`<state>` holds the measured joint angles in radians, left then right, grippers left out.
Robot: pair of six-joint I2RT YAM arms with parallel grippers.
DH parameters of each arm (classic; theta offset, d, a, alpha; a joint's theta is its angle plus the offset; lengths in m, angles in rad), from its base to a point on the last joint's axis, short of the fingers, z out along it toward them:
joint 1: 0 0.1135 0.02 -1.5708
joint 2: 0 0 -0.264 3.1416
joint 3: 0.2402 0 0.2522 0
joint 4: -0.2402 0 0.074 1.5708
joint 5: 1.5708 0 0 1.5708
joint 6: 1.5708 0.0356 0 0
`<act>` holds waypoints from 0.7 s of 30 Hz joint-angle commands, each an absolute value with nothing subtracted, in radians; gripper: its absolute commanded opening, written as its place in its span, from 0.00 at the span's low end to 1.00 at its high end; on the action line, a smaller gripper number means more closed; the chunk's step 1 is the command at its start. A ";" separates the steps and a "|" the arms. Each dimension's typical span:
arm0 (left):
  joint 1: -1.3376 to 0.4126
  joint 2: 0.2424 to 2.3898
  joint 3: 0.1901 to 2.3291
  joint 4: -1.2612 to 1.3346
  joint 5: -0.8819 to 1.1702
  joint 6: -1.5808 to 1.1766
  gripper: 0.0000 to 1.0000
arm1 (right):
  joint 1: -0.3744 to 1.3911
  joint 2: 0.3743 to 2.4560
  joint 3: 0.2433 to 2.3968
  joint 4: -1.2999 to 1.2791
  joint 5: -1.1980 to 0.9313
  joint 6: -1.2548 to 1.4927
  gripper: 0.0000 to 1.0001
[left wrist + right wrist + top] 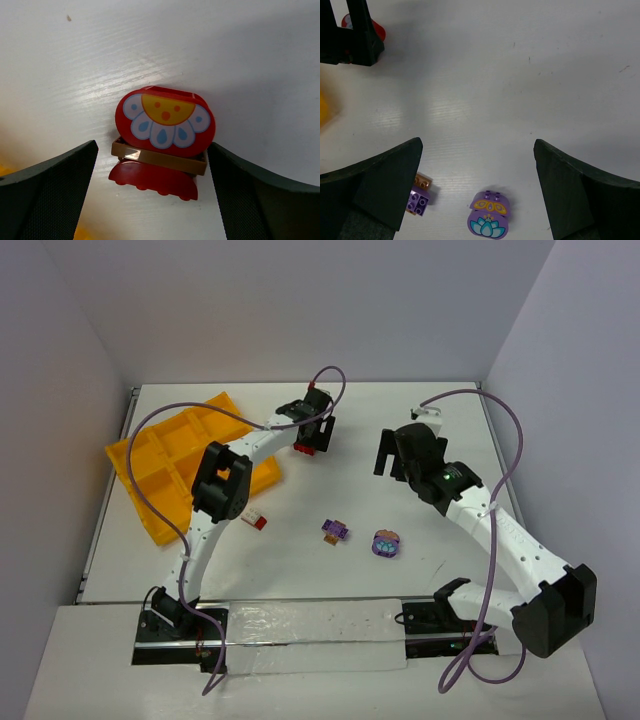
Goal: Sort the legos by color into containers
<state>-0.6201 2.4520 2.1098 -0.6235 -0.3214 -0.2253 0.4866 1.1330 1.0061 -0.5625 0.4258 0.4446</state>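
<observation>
My left gripper is open and low over a red lego just right of the yellow tray. In the left wrist view its fingers stand on either side of this red lego, a rounded brick with a white, blue and yellow print on a tan plate. A red-and-white lego lies near the tray's front corner. A purple-and-orange lego and a rounded purple lego lie at mid table. My right gripper is open and empty, hovering behind both purple legos.
The tray sits tilted at the far left, and its cells look empty where they show. Purple cables loop over both arms. The left gripper's fingers show at the top left of the right wrist view. A white strip lies along the near edge.
</observation>
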 commanded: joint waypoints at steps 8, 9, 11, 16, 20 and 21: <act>-0.624 2.401 2.044 -0.575 -0.295 -0.268 0.99 | 0.492 1.147 1.057 -0.554 0.407 0.459 1.00; -0.626 2.398 2.037 -0.574 -0.286 -0.277 0.99 | 0.493 1.146 1.054 -0.553 0.405 0.463 1.00; -0.630 2.392 2.027 -0.575 -0.269 -0.292 0.99 | 0.492 1.143 1.048 -0.550 0.400 0.467 1.00; -0.645 2.369 1.993 -0.564 -0.227 -0.348 0.99 | 0.492 1.151 1.044 -0.548 0.395 0.466 1.00; -0.660 2.362 1.974 -0.551 -0.229 -0.379 0.99 | 0.492 1.163 1.051 -0.546 0.389 0.466 1.00; -0.664 2.366 1.976 -0.555 -0.229 -0.388 0.99 | 0.492 1.168 1.055 -0.545 0.384 0.466 1.00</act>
<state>-0.6319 2.4053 1.9953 -0.5532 -0.2631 -0.3402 0.4866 1.1559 1.0157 -0.5621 0.3862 0.4557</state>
